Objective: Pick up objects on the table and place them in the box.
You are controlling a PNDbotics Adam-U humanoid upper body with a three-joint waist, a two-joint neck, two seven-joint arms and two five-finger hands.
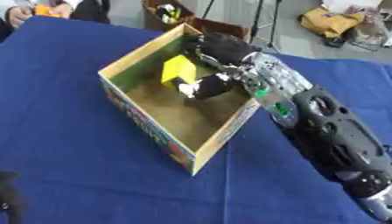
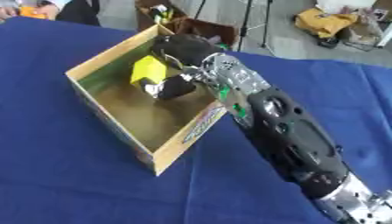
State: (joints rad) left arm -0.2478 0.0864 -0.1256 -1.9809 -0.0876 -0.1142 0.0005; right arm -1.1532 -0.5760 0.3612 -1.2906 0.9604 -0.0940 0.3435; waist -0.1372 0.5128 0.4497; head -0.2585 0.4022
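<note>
A cardboard box (image 1: 153,127) with coloured print on its sides stands open on the blue tablecloth. My right hand (image 1: 218,48) reaches over the far right wall into the box, fingers curled round a yellow block (image 1: 178,70) that hangs just above the box floor near the far corner. The whitish (image 1: 186,88) patch beside the block is on the hand's own thumb. My left hand (image 1: 9,197) shows only as a dark shape at the lower left edge.
The blue tablecloth (image 1: 69,153) spreads around the box. Beyond the table's far edge stand a brown open carton (image 1: 172,13) and yellow bags (image 1: 333,19) on the floor. A person sits at the far left corner.
</note>
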